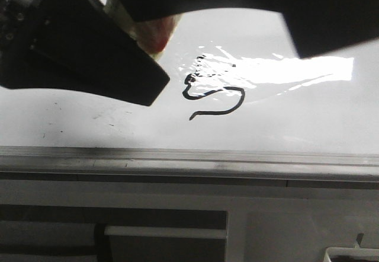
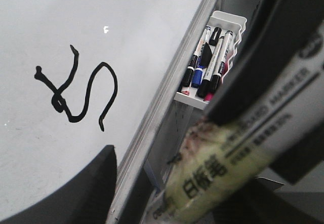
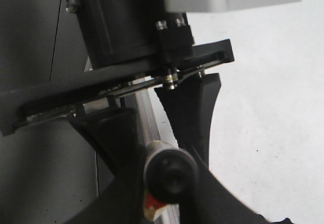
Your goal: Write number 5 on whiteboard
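The left gripper [image 1: 142, 42] has its fingers apart around a marker, just above the whiteboard [image 1: 296, 120]. The marker looks light, hard and smooth, so I think it could slip or twist if the squeeze gets weak; the middle of its body is the best place to hold it. The number 5 [image 1: 213, 99] is already drawn in black near the middle of the whiteboard, close to the pen. The board is flat, shiny and stiff, so ink may smear if something rubs it. A grey metal rail [image 1: 189, 158] runs along the near edge, and a tray of pens [image 2: 210, 62] sits just past it. There is open room up and away from the board. The right gripper [image 3: 172, 178] may be holding the marker, but I cannot tell.
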Tool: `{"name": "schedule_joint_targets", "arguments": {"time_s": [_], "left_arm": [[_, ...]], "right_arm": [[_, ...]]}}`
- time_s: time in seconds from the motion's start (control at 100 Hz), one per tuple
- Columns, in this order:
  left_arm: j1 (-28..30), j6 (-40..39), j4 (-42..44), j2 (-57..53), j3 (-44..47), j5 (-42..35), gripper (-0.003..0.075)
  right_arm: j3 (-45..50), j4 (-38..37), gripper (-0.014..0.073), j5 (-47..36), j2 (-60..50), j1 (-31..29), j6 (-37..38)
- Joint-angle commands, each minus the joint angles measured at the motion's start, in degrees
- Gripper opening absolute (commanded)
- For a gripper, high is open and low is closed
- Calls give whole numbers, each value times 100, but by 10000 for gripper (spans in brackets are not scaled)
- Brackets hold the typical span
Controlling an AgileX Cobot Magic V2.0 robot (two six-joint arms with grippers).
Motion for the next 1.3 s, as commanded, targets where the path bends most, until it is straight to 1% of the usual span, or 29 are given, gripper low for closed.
{"name": "schedule_joint_targets", "arguments": {"time_s": [0.0, 0.08, 0.25, 0.39, 0.43, 0.71, 0.79, 0.86, 0.93, 0.95, 1.0, 1.01, 1.09, 1.15, 1.29], "left_arm": [[-41, -14, -209, -105, -199, -384, 363], [-41, -14, -209, -105, -199, -384, 319], [-41, -14, -222, -105, -199, -344, 135], [-41, -14, -336, -105, -199, -344, 7], [-41, -14, -362, -105, -199, -344, -20], [-41, -14, -362, -105, -199, -413, -20], [-41, -14, -362, -105, -199, -413, -20], [-41, -14, -362, -105, -199, -413, -20], [-41, -14, -362, -105, -199, -413, -20], [-41, -14, -362, -105, -199, -413, -20], [-41, -14, -362, -105, -199, -413, -20], [-41, -14, -362, -105, -199, -413, -20], [-41, -14, -362, -105, -199, -413, -20], [-41, -14, -362, -105, -199, -413, -20], [-41, -14, -384, -105, -199, -413, -20]], "right_arm": [[-162, 46, -71, -187, -63, 16, -21], [-162, 54, -71, -173, -63, 16, -21], [-162, 54, -71, -148, -63, 16, -21], [-162, 54, -71, -148, -63, 16, -21], [-162, 54, -71, -148, -63, 16, -21], [-162, 108, -69, -148, -63, 16, -21], [-162, 162, -35, -148, -63, 16, -21], [-162, 190, 34, -148, -63, 16, -21], [-162, 190, 141, -148, -63, 16, -21], [-162, 190, 190, -148, -63, 16, -21], [-162, 190, 265, -148, -63, 16, -21], [-162, 190, 301, -148, -63, 16, -21], [-162, 190, 400, -148, -63, 16, -21], [-162, 190, 431, -148, -63, 16, -21], [-162, 190, 431, -159, -63, 16, -21]]}}
